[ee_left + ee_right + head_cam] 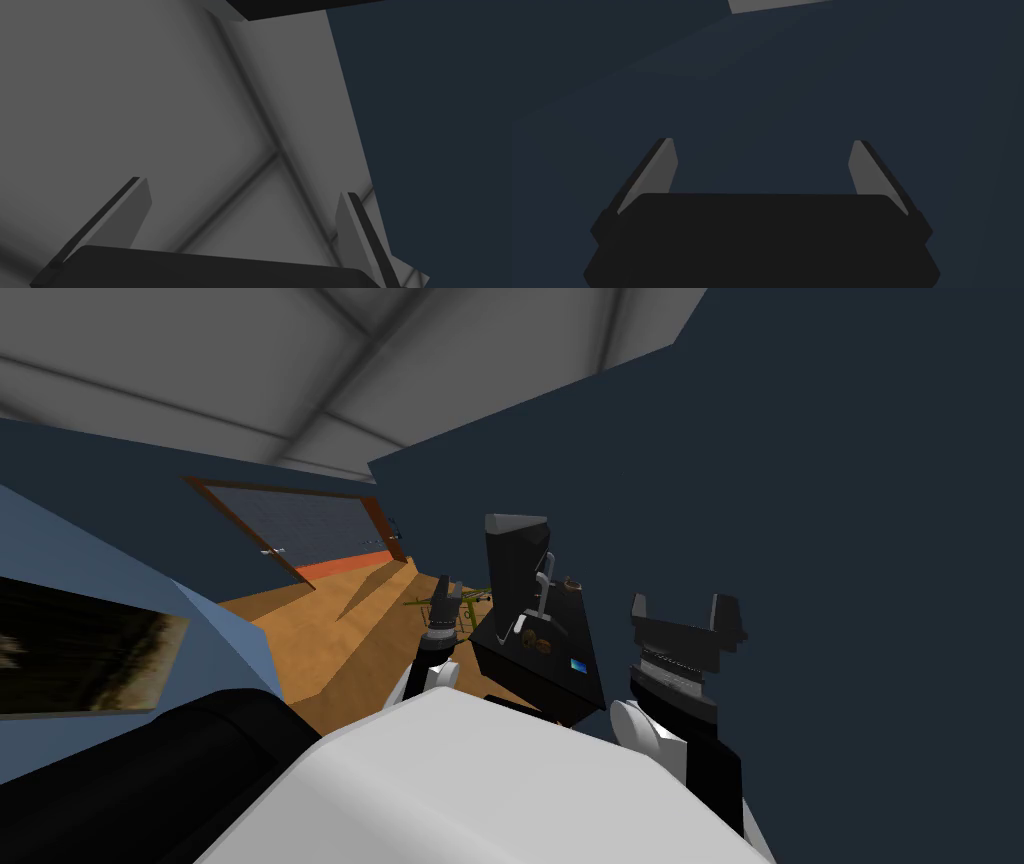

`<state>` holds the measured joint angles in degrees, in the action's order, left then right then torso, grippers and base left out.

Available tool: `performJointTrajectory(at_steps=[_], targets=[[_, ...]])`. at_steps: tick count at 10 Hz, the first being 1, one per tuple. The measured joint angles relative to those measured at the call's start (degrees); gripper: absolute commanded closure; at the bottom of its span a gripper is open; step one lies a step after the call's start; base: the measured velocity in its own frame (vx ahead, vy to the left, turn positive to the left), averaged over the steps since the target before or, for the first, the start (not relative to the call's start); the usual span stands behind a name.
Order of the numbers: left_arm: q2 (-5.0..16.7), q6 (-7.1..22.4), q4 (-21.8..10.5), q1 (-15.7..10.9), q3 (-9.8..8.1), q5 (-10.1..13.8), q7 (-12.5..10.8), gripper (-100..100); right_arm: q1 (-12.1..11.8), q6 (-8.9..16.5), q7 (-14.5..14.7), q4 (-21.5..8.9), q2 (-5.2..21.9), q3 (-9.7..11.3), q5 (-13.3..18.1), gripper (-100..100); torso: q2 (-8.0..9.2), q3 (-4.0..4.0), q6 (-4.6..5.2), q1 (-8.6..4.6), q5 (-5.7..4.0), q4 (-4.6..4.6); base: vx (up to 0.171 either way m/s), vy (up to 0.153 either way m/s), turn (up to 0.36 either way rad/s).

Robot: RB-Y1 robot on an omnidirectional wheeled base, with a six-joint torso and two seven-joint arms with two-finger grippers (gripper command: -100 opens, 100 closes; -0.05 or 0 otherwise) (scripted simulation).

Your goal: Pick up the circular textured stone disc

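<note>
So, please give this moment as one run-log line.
left gripper: open, empty | right gripper: open, empty, facing dark blue wall | black counter with small objects: ahead, between grippers | disc: not held

A black, wedge-shaped cabinet (545, 673) stands on the orange-brown floor (330, 633). It has 1 small blue square (578, 665) on its slanted face, and a few small orange-brown items (535, 640) sit at 10 o'clock from that square. A spindly green frame (420, 602) stands at the cabinet's 9 o'clock. Farther off at 10 o'clock, a brown-framed grey panel (300, 528) is set in the dark navy wall (800, 488). The grey ceiling (250, 368), crossed by darker seams, spreads from 10 to 12 o'clock.
</note>
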<state>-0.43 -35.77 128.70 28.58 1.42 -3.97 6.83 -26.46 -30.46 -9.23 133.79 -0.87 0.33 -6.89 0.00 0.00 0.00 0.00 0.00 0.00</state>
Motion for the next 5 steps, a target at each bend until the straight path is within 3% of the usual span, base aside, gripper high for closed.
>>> performJointTrajectory(at_steps=[5], targets=[[0.0,0.0,0.0,0.0,0.0,0.0,0.0,0,-1.26,-0.18,1.24,-5.35,8.24,4.21,0.05,-100,0.05,0.03,-0.01,0.07,0.01,0.01,-0.015,0.022,0.02]])
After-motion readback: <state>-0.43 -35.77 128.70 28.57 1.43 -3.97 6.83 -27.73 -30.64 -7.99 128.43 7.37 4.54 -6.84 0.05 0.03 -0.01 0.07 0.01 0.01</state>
